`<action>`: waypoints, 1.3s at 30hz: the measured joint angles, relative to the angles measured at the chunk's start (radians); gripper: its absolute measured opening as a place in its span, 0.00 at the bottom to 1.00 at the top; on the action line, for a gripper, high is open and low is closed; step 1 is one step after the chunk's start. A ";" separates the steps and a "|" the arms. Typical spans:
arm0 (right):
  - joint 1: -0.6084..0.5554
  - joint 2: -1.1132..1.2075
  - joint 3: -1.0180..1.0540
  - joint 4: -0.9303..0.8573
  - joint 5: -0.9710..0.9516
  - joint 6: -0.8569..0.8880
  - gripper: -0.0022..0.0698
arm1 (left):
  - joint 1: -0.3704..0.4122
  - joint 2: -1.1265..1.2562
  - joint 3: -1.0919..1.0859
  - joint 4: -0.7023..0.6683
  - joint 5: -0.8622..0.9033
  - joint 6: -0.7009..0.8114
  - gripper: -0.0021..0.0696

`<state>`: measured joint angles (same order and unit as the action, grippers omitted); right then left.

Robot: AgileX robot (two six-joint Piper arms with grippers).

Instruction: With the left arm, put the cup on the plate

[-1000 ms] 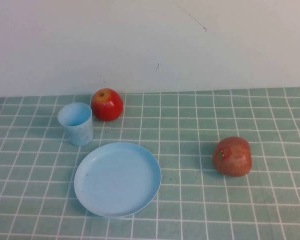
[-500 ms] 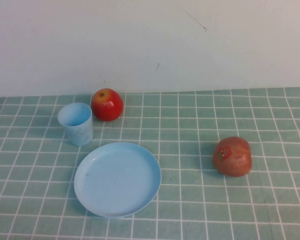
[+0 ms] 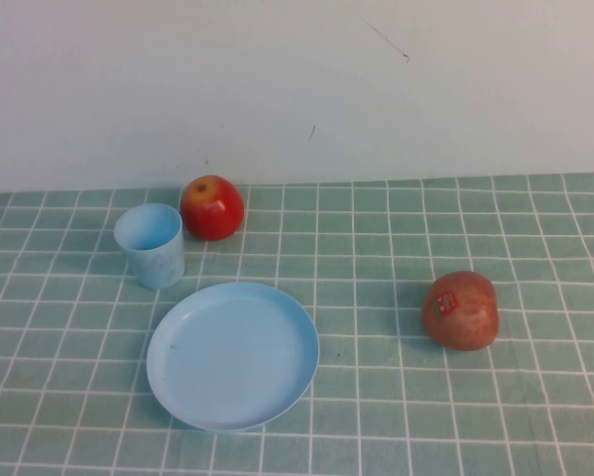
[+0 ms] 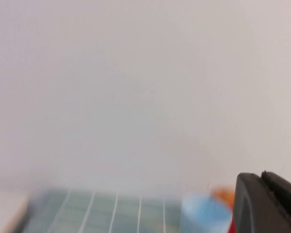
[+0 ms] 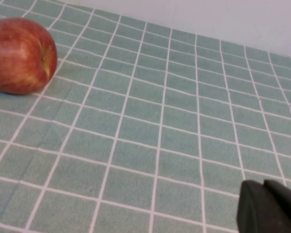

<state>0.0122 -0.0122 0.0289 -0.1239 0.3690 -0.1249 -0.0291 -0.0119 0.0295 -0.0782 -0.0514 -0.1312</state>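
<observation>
The pale blue cup (image 3: pixel 150 245) stands upright on the green checked cloth at the back left, just behind the plate. The round pale blue plate (image 3: pixel 232 354) lies empty in front of it, a small gap apart. Neither arm shows in the high view. In the left wrist view my left gripper (image 4: pixel 262 177) shows as dark fingers pressed together, held well back from the blurred cup (image 4: pixel 203 213) and empty. In the right wrist view my right gripper (image 5: pixel 264 185) is shut and empty, low over the cloth.
A red apple (image 3: pixel 212 207) sits right beside the cup, toward the wall. A second, duller apple (image 3: pixel 460 310) with a sticker lies to the right; it also shows in the right wrist view (image 5: pixel 20 56). A white wall bounds the table's far edge.
</observation>
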 joint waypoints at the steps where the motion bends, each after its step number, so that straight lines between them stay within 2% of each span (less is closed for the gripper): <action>1: 0.000 0.000 0.000 0.000 0.000 0.000 0.03 | 0.000 0.000 0.000 -0.002 -0.091 -0.004 0.03; 9: 0.000 0.000 0.000 0.000 0.000 0.000 0.03 | 0.000 0.000 0.000 -0.002 -0.741 -0.138 0.03; 12: 0.000 0.000 0.000 0.000 0.000 0.000 0.03 | 0.000 -0.002 -0.047 -0.004 -0.761 -0.171 0.03; 14: 0.000 0.000 0.000 0.000 0.000 0.000 0.03 | 0.000 -0.002 -0.129 -0.004 -0.679 -0.184 0.03; 19: 0.000 0.000 0.000 0.000 0.000 0.000 0.03 | 0.000 0.029 -0.455 -0.006 -0.268 -0.162 0.03; 25: 0.000 0.000 0.000 0.000 0.000 0.000 0.03 | 0.000 0.277 -0.784 -0.004 0.230 -0.157 0.03; 28: 0.000 0.000 0.000 0.000 0.000 0.000 0.03 | 0.000 0.413 -0.865 0.016 0.433 -0.150 0.03; 39: 0.000 0.000 0.000 0.000 0.000 0.000 0.03 | 0.000 0.754 -0.904 -0.026 0.580 -0.129 0.03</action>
<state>0.0122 -0.0122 0.0289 -0.1239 0.3690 -0.1249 -0.0291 0.7424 -0.8744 -0.1045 0.5285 -0.2607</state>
